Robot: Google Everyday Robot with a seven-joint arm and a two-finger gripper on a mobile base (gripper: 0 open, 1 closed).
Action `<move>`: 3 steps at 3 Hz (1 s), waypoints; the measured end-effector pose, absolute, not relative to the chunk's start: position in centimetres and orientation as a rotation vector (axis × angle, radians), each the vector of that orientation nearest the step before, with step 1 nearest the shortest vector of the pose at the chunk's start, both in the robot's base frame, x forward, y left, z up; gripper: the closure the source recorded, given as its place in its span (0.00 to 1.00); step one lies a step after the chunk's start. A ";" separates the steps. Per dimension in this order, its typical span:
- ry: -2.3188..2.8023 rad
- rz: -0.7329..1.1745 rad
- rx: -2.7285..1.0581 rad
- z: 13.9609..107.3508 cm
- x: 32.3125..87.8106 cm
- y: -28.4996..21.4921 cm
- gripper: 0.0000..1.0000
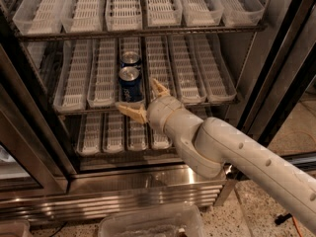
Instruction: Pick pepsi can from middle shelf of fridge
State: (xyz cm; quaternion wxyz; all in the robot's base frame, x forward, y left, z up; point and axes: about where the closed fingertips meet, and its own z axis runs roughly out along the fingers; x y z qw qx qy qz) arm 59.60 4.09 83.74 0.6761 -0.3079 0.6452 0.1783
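Pepsi can (130,84): upright, silver top showing, blue side facing out. It stands at the front end of the third white tray from the left on the middle shelf (198,74) of the fridge (123,187).

Second blue can (131,59): directly behind the pepsi can in the same tray, close to it; cannot tell whether they touch.

Tool (137,95): just in front of the pepsi can, at about its lower half. The two tan fingers are spread well apart and clamp nothing. One finger (131,112) lies low, its tip below and left of the can's base. The other points up just right of the can. Cannot tell whether either finger touches the can.

Arm (237,152): pale and thick, running from the tool down and away to the right of the can, crossing in front of the lower shelf (113,132).

Upper shelf (123,6): above the can, lined with the same white slotted trays.

Dark door frame (276,83): well to the right of the can.

Clear plastic bin (148,223): far below the can, on the speckled floor (256,206) in front of the fridge's steel base.
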 end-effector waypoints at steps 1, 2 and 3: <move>1.443 0.429 -0.714 83.6 60.3 5.3 0.22; 1.435 0.454 -0.720 83.3 60.9 6.3 0.24; 1.419 0.477 -0.710 83.0 62.1 7.5 0.27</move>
